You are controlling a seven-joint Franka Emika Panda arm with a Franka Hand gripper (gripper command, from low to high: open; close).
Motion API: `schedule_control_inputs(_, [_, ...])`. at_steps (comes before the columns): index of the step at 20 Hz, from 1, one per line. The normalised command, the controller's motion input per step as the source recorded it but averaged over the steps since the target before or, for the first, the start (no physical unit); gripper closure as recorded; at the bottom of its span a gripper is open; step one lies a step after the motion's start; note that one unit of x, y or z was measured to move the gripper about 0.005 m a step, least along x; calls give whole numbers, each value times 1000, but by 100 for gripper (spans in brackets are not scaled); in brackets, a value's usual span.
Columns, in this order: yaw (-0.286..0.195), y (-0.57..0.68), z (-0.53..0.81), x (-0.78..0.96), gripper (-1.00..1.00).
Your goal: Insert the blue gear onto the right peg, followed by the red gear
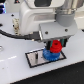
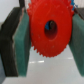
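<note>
White and glossy, the tabletop (image 1: 15,67) fills the scene under the Franka arm's pale body. From the exterior view, the gripper (image 1: 56,44) hangs down from a pale grey wrist block, pinching the small round bright-red plastic gear (image 1: 56,46) between its fingers. The wrist view shows this hold closely: the toothed red disc (image 2: 50,27) with its dark centre hole sits between two teal finger pads (image 2: 21,42), one pressed against each side of its rim, with black finger bodies behind them. Directly beneath the red gear, at its six o'clock in the exterior view, lies the flat round bright-blue plastic gear (image 1: 51,54), wider than the red one; the two look touching or very nearly so, though the blur does not let me tell which. The blue gear rests on the black-framed pale rectangular plate (image 1: 36,58), toward the plate's three o'clock end in the exterior view. The right peg, a thin dark upright pin, is hidden under the gears. A black cable (image 1: 12,36) curves away from the arm toward nine o'clock.
</note>
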Motion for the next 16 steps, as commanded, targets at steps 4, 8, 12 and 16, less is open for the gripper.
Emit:
schedule_control_inputs(4, [0, 0, -188, -31, 100])
schedule_control_inputs(8, [0, 0, -247, -111, 100])
schedule_control_inputs(12, [0, -4, 199, -255, 100])
schedule_control_inputs(16, [0, 0, 206, -34, 100])
